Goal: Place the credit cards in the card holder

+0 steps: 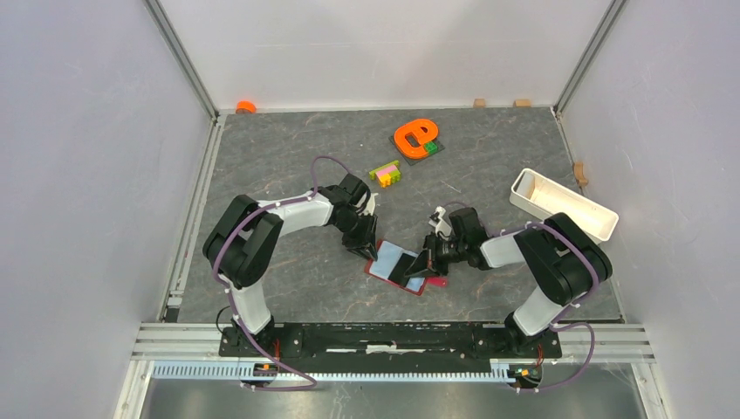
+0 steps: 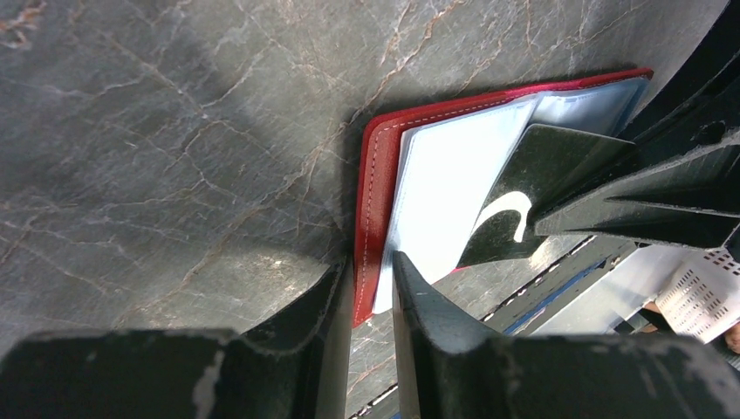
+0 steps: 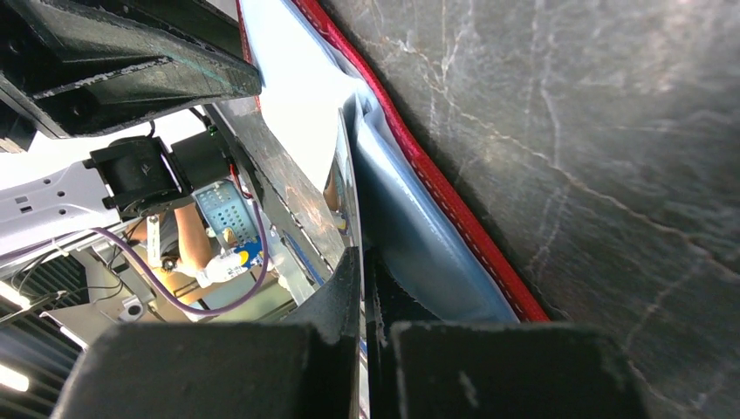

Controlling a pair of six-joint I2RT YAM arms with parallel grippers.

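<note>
The dark-red card holder [image 1: 393, 260] lies open on the table, light-blue inside up, with its red snap tab [image 1: 437, 281] at the right. My left gripper [image 1: 364, 248] is part open around its left edge; the left wrist view shows the red cover [image 2: 373, 183] between the fingers of that gripper [image 2: 372, 266]. My right gripper [image 1: 430, 260] is shut on a thin dark glossy credit card [image 1: 416, 266], held on edge over the open holder. The card [image 2: 524, 166] stands against the light-blue pocket [image 2: 436, 175]. In the right wrist view the card [image 3: 342, 188] runs edge-on from my right gripper [image 3: 362, 257] beside the pocket [image 3: 410, 236].
A white oblong tray [image 1: 563, 205] stands at the right. Multicoloured toy bricks [image 1: 385, 173] and an orange letter shape [image 1: 414, 136] on a dark plate lie behind the arms. A small orange object [image 1: 246, 106] sits at the back left corner. White walls enclose the table.
</note>
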